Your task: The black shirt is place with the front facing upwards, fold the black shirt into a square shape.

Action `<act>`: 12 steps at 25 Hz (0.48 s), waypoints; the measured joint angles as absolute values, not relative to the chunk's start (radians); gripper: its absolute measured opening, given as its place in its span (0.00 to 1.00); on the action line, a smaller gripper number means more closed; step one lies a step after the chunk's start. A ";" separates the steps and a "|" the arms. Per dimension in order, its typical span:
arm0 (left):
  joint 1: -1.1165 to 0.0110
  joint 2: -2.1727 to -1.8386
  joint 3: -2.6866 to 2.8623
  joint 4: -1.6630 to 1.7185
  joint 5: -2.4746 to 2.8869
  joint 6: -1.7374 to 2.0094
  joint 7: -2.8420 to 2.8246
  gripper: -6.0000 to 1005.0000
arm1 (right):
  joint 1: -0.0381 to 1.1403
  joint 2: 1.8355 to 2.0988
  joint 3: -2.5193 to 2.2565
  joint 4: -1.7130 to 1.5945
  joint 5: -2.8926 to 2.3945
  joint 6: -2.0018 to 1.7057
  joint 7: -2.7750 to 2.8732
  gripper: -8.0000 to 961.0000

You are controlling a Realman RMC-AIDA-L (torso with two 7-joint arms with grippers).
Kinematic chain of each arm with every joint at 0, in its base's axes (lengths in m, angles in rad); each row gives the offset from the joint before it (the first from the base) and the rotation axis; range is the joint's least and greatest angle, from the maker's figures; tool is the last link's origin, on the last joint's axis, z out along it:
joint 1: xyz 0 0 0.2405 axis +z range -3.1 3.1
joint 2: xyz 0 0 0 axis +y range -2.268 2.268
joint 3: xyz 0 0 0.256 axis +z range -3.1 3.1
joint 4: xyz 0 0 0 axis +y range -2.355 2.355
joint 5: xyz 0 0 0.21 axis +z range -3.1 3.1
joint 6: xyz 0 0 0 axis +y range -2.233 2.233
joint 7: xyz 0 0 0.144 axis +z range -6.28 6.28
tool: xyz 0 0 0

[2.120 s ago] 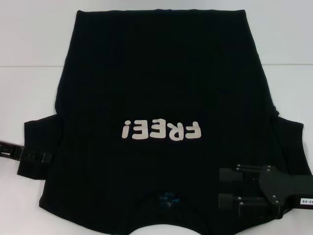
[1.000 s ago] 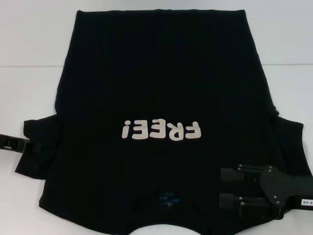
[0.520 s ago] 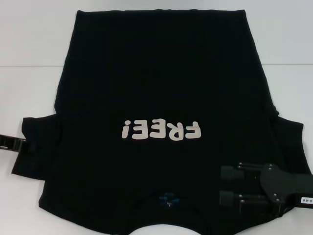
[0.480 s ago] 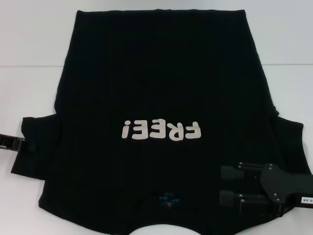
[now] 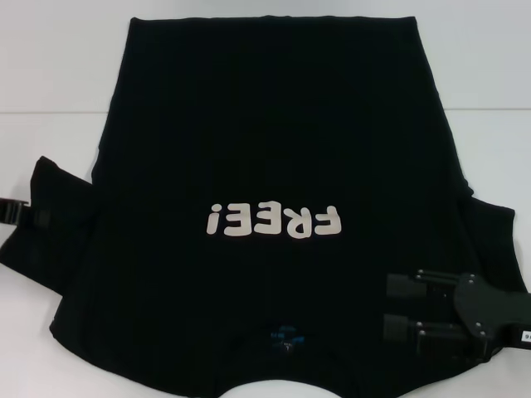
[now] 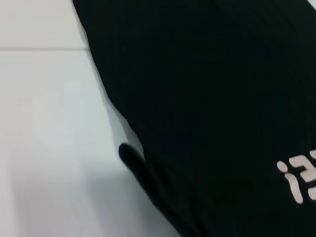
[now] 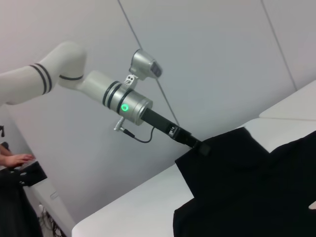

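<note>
At the far left, the left hand (image 5: 31, 217) pinches the edge of the sleeve (image 5: 51, 224) and holds it raised off the white tabletop (image 5: 50, 91); the right wrist view shows the cloth clamped at the hand's tip and hanging from it in a peak. I take this as the start of folding that sleeve in over the body, which would explain why it is lifted rather than dragged. The black shirt (image 5: 274, 133) lies spread face up across the middle of the tabletop, collar toward the robot, hem at the far side, the pale FREE! lettering (image 5: 275, 221) reading upside down from here. Further right, the right hand (image 5: 400, 307) hovers well above the shoulder near the collar, its two fingers spread and holding nothing, perhaps ready to take that side's sleeve.
</note>
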State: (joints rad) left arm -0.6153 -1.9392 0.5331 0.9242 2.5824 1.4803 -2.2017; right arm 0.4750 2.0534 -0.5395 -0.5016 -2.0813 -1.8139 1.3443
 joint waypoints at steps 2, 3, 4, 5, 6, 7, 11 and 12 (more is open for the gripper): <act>-0.615 -1.940 0.531 0.938 2.582 1.481 -2.210 0.02 | 0.472 2.052 -0.532 -0.502 -2.081 -1.816 1.340 0.82; -0.615 -1.939 0.530 0.940 2.582 1.480 -2.213 0.02 | 0.470 2.052 -0.530 -0.502 -2.081 -1.817 1.338 0.82; -0.615 -1.936 0.530 0.943 2.582 1.479 -2.216 0.02 | 0.468 2.051 -0.527 -0.502 -2.081 -1.818 1.337 0.82; -0.615 -1.934 0.530 0.945 2.582 1.478 -2.219 0.02 | 0.467 2.051 -0.526 -0.502 -2.081 -1.818 1.336 0.82; -0.616 -1.933 0.530 0.948 2.582 1.476 -2.223 0.02 | 0.466 2.051 -0.524 -0.502 -2.081 -1.819 1.336 0.82; -0.616 -1.932 0.530 0.953 2.582 1.476 -2.226 0.02 | 0.465 2.051 -0.523 -0.502 -2.082 -1.819 1.336 0.82; -0.620 -1.931 0.530 0.973 2.585 1.482 -2.241 0.03 | 0.465 2.051 -0.522 -0.502 -2.082 -1.819 1.336 0.82; -0.623 -1.931 0.532 0.976 2.585 1.486 -2.245 0.03 | 0.465 2.051 -0.522 -0.502 -2.082 -1.820 1.336 0.82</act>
State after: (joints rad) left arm -0.6230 -1.9309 0.5321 0.9764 2.5852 1.4858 -2.2455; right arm 0.4648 2.0510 -0.5216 -0.5017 -2.0816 -1.8196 1.3359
